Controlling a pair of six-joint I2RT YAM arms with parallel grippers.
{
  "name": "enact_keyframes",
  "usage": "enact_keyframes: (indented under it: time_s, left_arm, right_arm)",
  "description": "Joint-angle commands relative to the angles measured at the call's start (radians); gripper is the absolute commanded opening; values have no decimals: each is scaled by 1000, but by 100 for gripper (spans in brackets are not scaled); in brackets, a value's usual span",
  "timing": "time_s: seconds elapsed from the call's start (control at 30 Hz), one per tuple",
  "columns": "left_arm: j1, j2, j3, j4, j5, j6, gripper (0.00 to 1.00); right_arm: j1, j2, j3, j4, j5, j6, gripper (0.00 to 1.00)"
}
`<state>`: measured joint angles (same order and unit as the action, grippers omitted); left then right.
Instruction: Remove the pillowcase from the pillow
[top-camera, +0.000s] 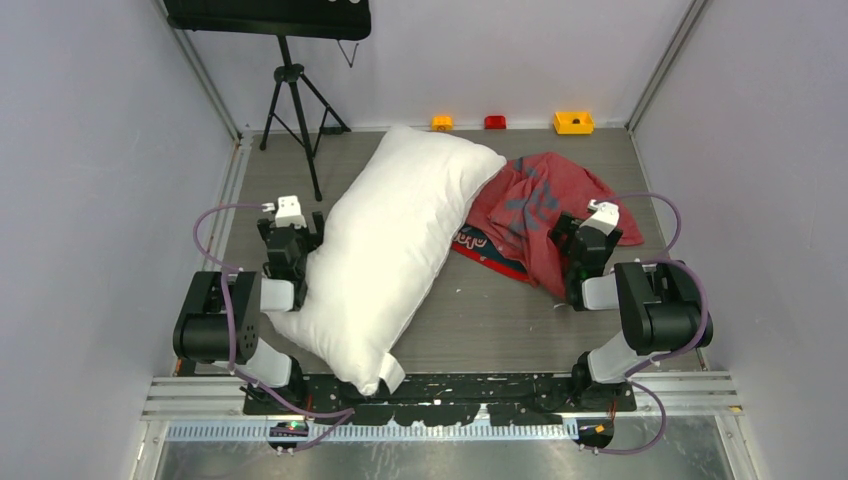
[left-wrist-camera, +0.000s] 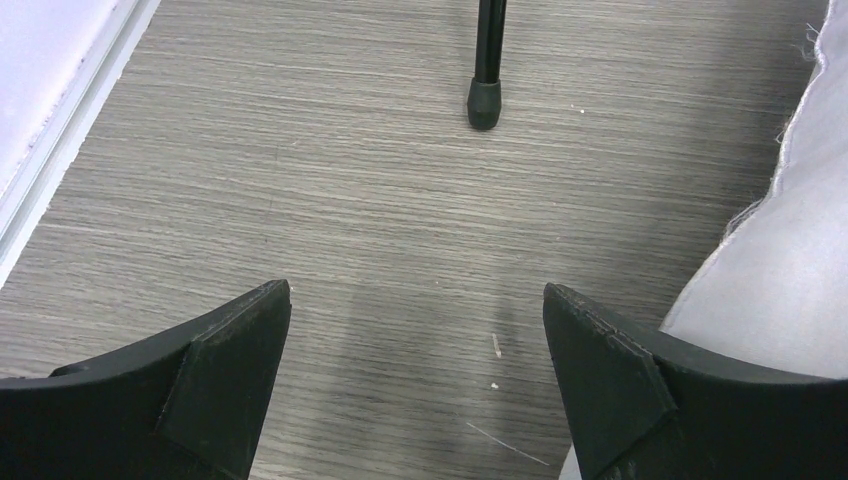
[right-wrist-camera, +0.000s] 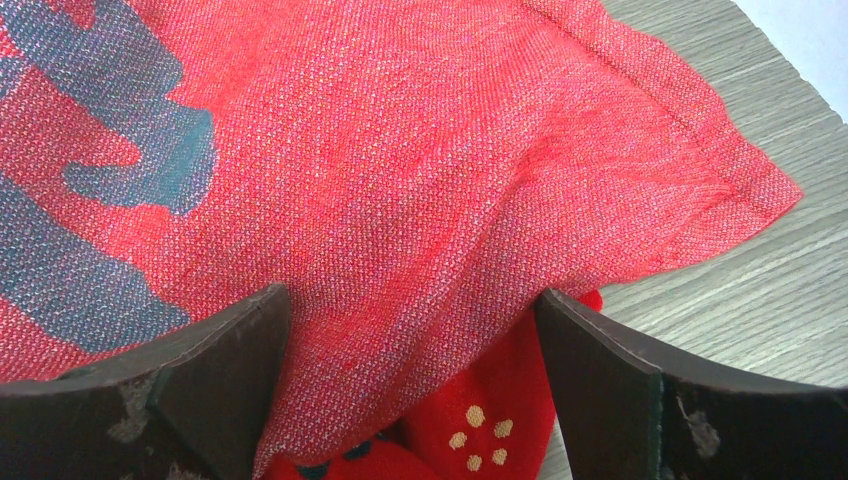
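Observation:
The white pillow (top-camera: 385, 240) lies bare, slanting from the far middle to the near left, with a small tag at its near end. Its edge shows at the right of the left wrist view (left-wrist-camera: 790, 250). The red pillowcase (top-camera: 535, 210) lies crumpled on the table to the pillow's right, mostly reverse side up, touching the pillow's far end. My left gripper (top-camera: 291, 228) is open and empty over bare table, just left of the pillow (left-wrist-camera: 415, 310). My right gripper (top-camera: 590, 235) is open just above the pillowcase's right part (right-wrist-camera: 410, 310); red cloth (right-wrist-camera: 400, 200) lies beneath the spread jaws.
A black tripod (top-camera: 292, 100) stands at the far left; one foot (left-wrist-camera: 484, 103) is ahead of my left gripper. Small orange (top-camera: 442, 122), red (top-camera: 495, 122) and yellow (top-camera: 573, 122) bins sit along the back wall. Walls close in on both sides.

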<state>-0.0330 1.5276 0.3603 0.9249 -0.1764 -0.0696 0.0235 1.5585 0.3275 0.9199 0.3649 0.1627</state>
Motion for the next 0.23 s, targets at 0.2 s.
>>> enact_keyframes:
  time_s: [0.2]
  left_arm:
    - [-25, 18, 7, 2, 92, 60, 100]
  right_arm:
    - [4, 0, 12, 70, 22, -12, 96]
